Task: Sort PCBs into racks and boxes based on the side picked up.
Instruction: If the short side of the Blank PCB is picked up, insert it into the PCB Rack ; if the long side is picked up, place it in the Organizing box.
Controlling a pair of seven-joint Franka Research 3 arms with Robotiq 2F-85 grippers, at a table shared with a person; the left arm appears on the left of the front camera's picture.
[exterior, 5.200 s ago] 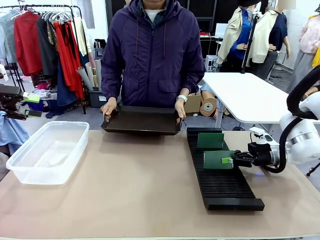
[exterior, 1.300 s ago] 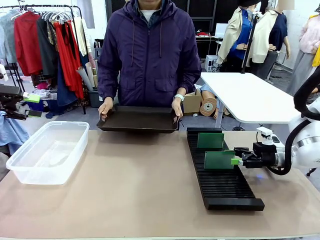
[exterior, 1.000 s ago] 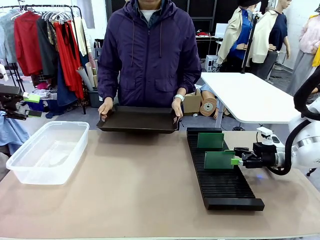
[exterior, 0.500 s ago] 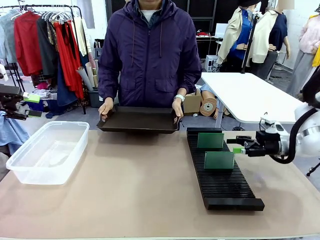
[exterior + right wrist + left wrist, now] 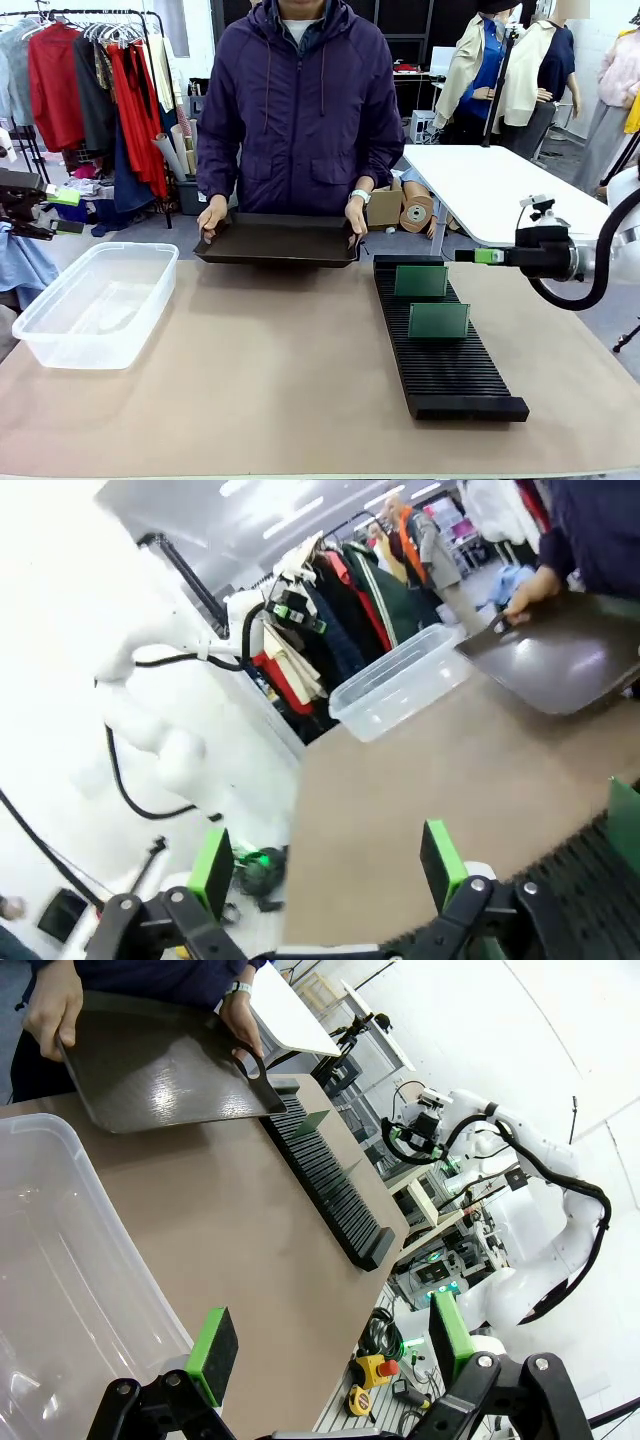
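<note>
PCBs (image 5: 438, 321), two, stand in the rack (image 5: 440, 350); the tub (image 5: 95, 303) holds nothing; both claws gape, holding nothing.

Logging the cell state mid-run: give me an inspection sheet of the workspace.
Surface: tan table, bare in the middle.
Job's things: two PCBs stand upright in the black rack; clear box holds nothing visible.
Clutter: dark tray held by the person's hands at the far edge.
Claws: right claw open, holding nothing, above the table right of the rack; left claw open, over the box.
Cables: black cable loops along the right arm.
Surroundings: clothes rail, white table behind.
</note>
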